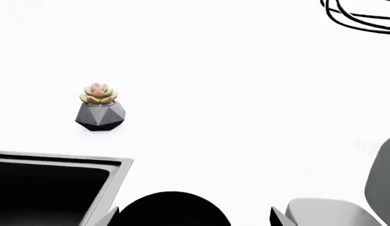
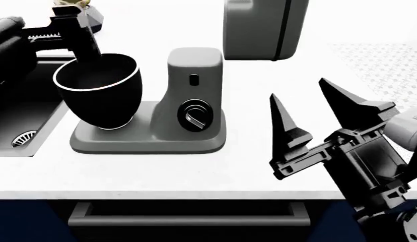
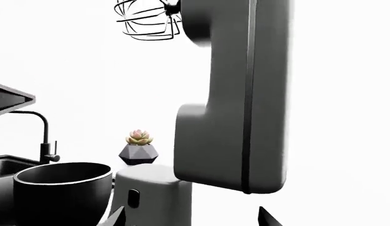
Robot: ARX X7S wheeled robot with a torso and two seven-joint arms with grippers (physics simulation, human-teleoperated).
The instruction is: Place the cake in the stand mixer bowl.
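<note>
One grey stand mixer on the white counter, head tilted up; one stand mixer bowl on its base beside the sink; right gripper spread and empty; left gripper over the bowl's far rim, grip unreadable; one planter; both wrist views show the whisk, only the right one the tap; cake unseen.

- Table: white, glossy top; a patterned patch shows at its far right.
- Stand mixer: grey, its base sits flat on the table near the front edge, head tilted up.
- Stand mixer bowl: black, seated on the mixer's base plate.
- Sink: dark basin set into the table, left of the mixer.
- Planter: faceted grey, holding a succulent, on the table behind the sink.
</note>
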